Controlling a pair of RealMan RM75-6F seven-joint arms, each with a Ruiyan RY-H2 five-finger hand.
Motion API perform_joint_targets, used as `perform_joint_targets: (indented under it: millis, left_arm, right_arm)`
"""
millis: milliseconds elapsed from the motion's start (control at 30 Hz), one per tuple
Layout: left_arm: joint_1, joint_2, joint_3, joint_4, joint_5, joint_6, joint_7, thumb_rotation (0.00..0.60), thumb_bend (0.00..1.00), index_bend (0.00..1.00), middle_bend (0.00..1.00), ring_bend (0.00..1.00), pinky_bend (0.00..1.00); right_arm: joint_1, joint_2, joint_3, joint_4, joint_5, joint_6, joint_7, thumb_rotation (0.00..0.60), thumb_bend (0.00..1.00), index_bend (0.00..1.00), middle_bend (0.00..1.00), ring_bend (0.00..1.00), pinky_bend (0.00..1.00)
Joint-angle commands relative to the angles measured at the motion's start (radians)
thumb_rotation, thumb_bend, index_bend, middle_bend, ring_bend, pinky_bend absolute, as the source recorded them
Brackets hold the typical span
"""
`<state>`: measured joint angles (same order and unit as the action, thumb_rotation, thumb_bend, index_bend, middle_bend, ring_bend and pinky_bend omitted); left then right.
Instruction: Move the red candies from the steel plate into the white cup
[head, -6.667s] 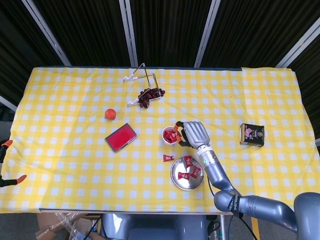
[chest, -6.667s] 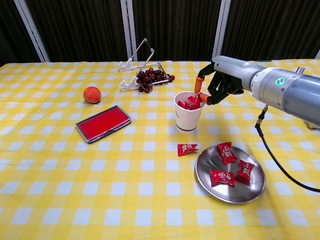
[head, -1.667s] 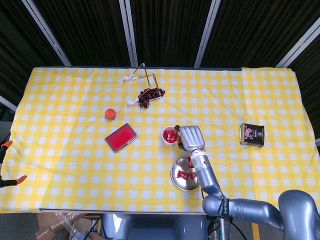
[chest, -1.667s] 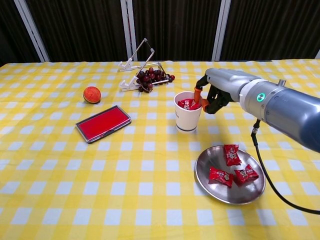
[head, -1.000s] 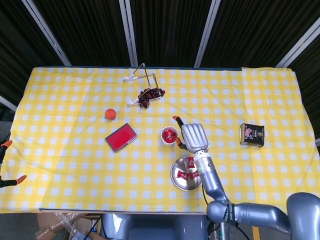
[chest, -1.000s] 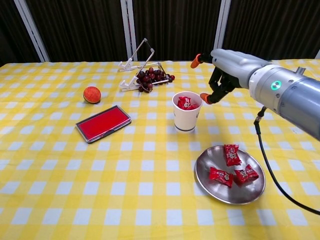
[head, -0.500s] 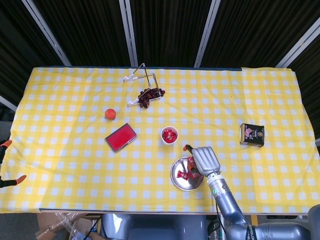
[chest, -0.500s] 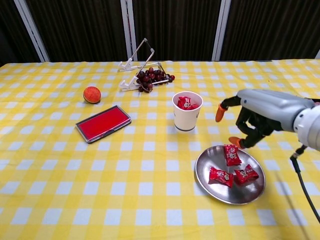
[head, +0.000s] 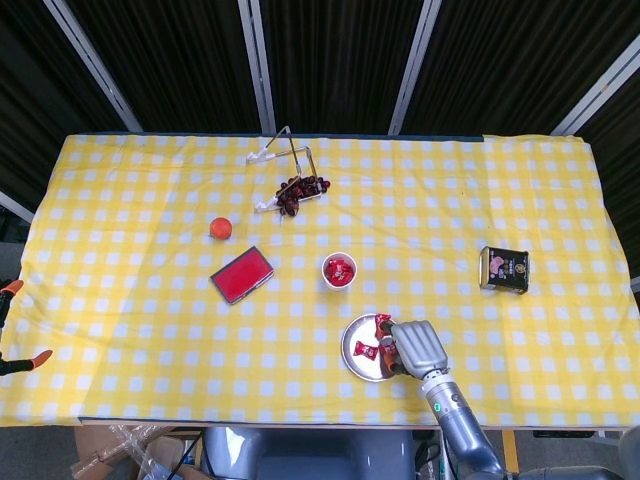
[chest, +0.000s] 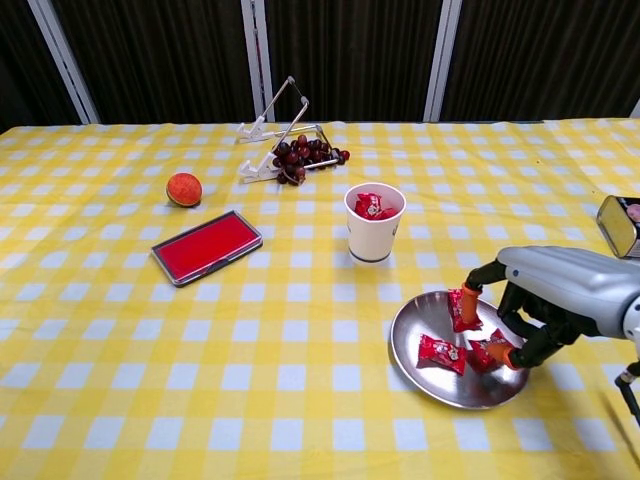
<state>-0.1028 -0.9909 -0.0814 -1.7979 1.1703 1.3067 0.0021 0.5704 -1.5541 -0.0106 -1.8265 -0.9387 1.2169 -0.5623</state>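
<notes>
Hovering over the steel plate at lower right of the chest view, your right hand has its fingers apart and curled downward, orange fingertips down among the red candies. One fingertip touches the upright candy at the plate's far rim, another sits by the candy on the near right side; can't tell if anything is actually pinched yet. The head view shows the same hand covering the plate's right half, with plate and candies peeking out on its left.

White cup stands upright, up and left of the plate, near but apart, with red candies already inside. In the head view the cup is just above the plate, frame centre.

Your left hand is visible only at the far left edge of the head view.

Elsewhere on the yellow checked tablecloth: red flat case at left centre, orange ball above it, grapes by a white wire stand at top centre, dark tin at right of the head view.
</notes>
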Motion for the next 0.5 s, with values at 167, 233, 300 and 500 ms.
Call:
perform_joint_targets:
  millis: [167, 233, 300, 500]
  left_arm:
    - [0.002, -0.001, 0.000, -0.002, 0.001, 0.004, 0.001, 0.600, 0.07, 0.00, 0.00, 0.00, 0.00]
    - [0.002, 0.000, -0.001, -0.002, 0.000, 0.005, 0.001, 0.600, 0.07, 0.00, 0.00, 0.00, 0.00]
    - [0.003, 0.000, -0.001, -0.003, -0.001, 0.004, 0.000, 0.600, 0.07, 0.00, 0.00, 0.00, 0.00]
    - [0.003, 0.000, -0.001, -0.003, 0.000, 0.005, -0.001, 0.600, 0.07, 0.00, 0.00, 0.00, 0.00]
  right_arm:
    - [-0.015, -0.012, 0.002, 0.013, -0.020, -0.001, 0.015, 0.600, 0.43, 0.43, 0.86, 0.97, 0.92]
    - [-0.019, -0.014, 0.004, 0.022, -0.024, -0.004, 0.024, 0.600, 0.43, 0.43, 0.86, 0.97, 0.92]
    - [-0.026, -0.017, 0.002, 0.035, -0.036, -0.007, 0.041, 0.600, 0.42, 0.44, 0.86, 0.97, 0.92]
    - [-0.051, -0.030, -0.009, 0.081, -0.104, -0.001, 0.089, 0.600, 0.41, 0.43, 0.86, 0.97, 0.92]
